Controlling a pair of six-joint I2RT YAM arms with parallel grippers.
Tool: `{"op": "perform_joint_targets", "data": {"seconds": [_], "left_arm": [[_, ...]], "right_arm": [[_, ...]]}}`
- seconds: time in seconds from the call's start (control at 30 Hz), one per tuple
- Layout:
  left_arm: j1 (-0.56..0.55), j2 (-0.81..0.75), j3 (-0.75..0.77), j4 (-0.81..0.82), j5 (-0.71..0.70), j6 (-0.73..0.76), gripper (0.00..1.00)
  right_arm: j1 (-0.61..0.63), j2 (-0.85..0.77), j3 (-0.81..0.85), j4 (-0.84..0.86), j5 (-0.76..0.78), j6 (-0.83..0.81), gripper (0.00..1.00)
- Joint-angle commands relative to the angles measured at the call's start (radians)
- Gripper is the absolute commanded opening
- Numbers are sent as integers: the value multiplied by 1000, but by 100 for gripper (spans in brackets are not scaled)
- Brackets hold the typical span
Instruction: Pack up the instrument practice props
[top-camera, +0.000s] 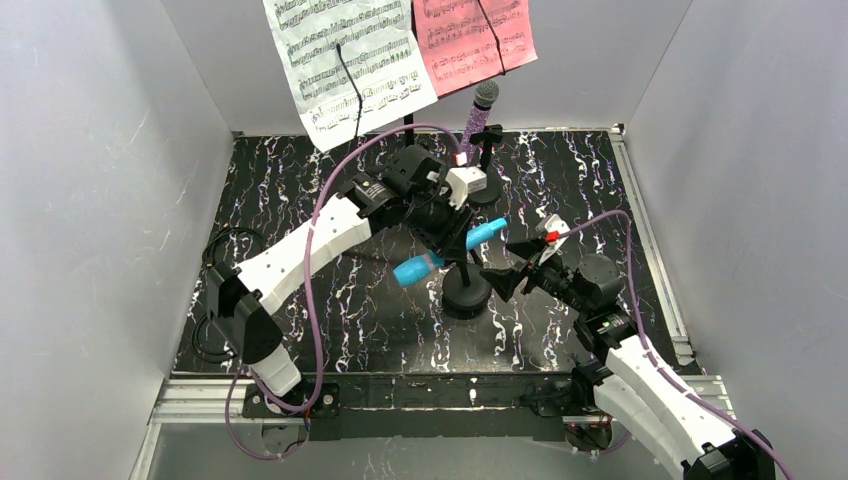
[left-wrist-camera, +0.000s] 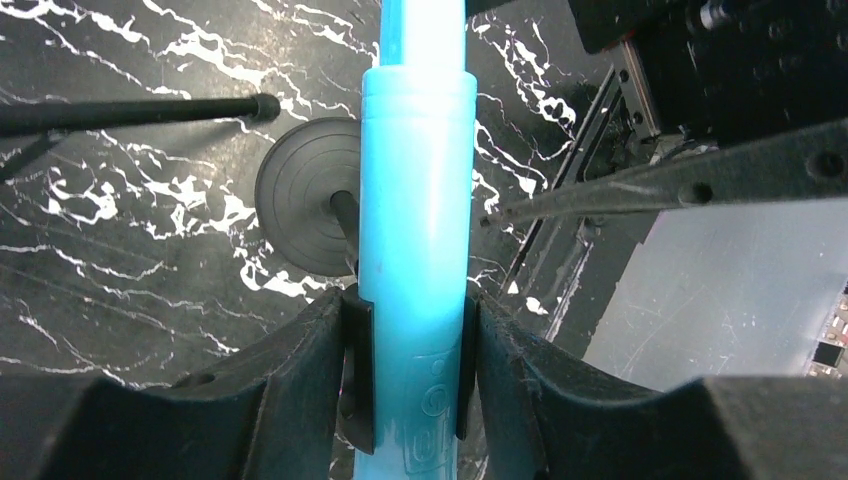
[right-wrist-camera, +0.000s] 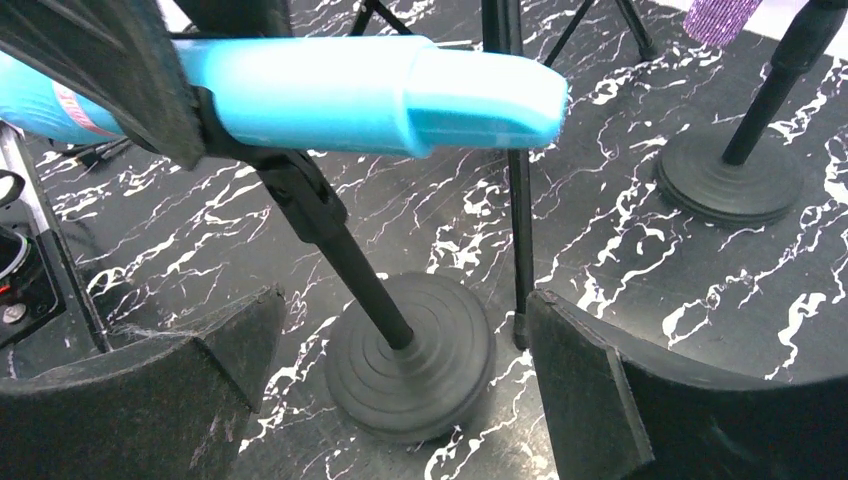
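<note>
Seen from above, the left gripper (left-wrist-camera: 410, 350) is clamped on the blue microphone (top-camera: 487, 232), which lies from 8 to 2 o'clock on top of the near mic holder (right-wrist-camera: 415, 370). The right gripper (right-wrist-camera: 402, 300), jaws wide apart, is nearer; that holder sits at its 8 o'clock.

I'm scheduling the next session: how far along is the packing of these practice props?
Done: nothing looks packed. In hand: the left gripper is shut on the blue microphone over the near holder; the right gripper stands open beside that holder. Left: purple microphone in the far holder, white sheet and pink sheet hanging.
</note>
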Motion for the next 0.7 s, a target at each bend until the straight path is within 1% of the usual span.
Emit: {"op": "perform_joint_targets", "data": {"seconds": [0.0, 0.2, 0.3, 0.43, 0.5, 0.57, 0.67], "left_arm": [[-23, 37, 100, -8, 52, 28, 0], [-44, 99, 135, -44, 33, 68, 1], [-46, 125, 151, -52, 33, 74, 5], [-48, 146, 179, -72, 37, 74, 19], [-50, 138, 177, -79, 26, 79, 29], [-49, 124, 176, -93, -2, 87, 39], [-49, 91, 171, -115, -41, 101, 49]], "right_arm": [[1, -7, -32, 172, -13, -1, 99], [7, 21, -63, 239, -27, 18, 99], [11, 36, -84, 266, -44, 33, 99], [26, 42, -122, 300, -38, 58, 99], [38, 40, -135, 313, -28, 58, 99], [49, 38, -141, 317, -16, 51, 98], [72, 50, -145, 322, -9, 37, 98]]}}
